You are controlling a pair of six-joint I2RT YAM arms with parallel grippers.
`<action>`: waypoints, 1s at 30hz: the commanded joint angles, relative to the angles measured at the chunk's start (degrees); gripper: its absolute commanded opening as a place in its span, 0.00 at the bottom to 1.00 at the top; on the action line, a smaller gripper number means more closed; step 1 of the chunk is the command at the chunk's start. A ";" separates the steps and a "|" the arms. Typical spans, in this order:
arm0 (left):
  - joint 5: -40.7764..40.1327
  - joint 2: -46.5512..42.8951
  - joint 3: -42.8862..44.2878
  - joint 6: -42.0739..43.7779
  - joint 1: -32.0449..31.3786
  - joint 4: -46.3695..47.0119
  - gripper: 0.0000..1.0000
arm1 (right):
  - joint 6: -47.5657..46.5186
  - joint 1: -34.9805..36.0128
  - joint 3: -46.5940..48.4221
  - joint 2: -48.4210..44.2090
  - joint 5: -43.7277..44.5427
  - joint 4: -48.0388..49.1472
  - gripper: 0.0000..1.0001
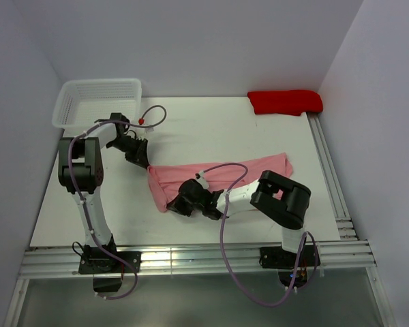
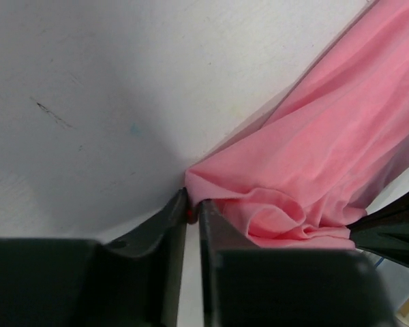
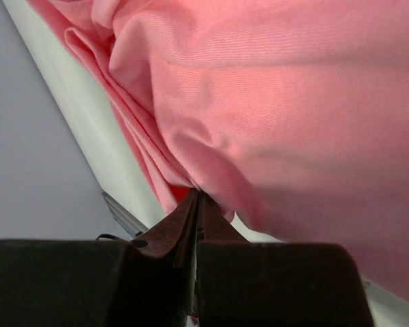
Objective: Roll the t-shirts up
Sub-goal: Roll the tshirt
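Fabric is caught at two corners of one end, so I judge the step in hand to be the start of the roll. Nearest, the right gripper (image 1: 176, 204) is clenched on the corner lying farther from the basket (image 1: 102, 82). Its wrist view shows the tips pinched together with pink folds bunched above them. The shirt (image 1: 249, 170) is folded into a long band on the table (image 1: 211, 129), nearer than the basket, with one end toward it and the rest stretching away to the right. At the corner closest to the basket, the left gripper (image 1: 140, 160) is clamped on a small tip of cloth. Far across from the basket lies a red cloth (image 1: 285, 101). Next, both corners need turning over together, away from the basket, evenly, since thin fabric may sag between them
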 commanded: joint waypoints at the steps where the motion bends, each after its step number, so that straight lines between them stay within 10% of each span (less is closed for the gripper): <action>1: 0.99 0.58 2.45 0.74 -0.06 -1.62 0.14 | 0.26 -0.39 -0.37 -3.05 1.95 -0.28 0.00; 5: -1.28 0.58 6.05 -1.62 -0.15 -3.11 0.00 | 0.43 -0.47 -1.07 -4.01 2.38 -0.89 0.00; 30: -13.07 7.51 24.68 -10.86 -6.91 -13.40 0.00 | 0.61 -0.12 -1.52 -5.33 4.40 -6.17 0.00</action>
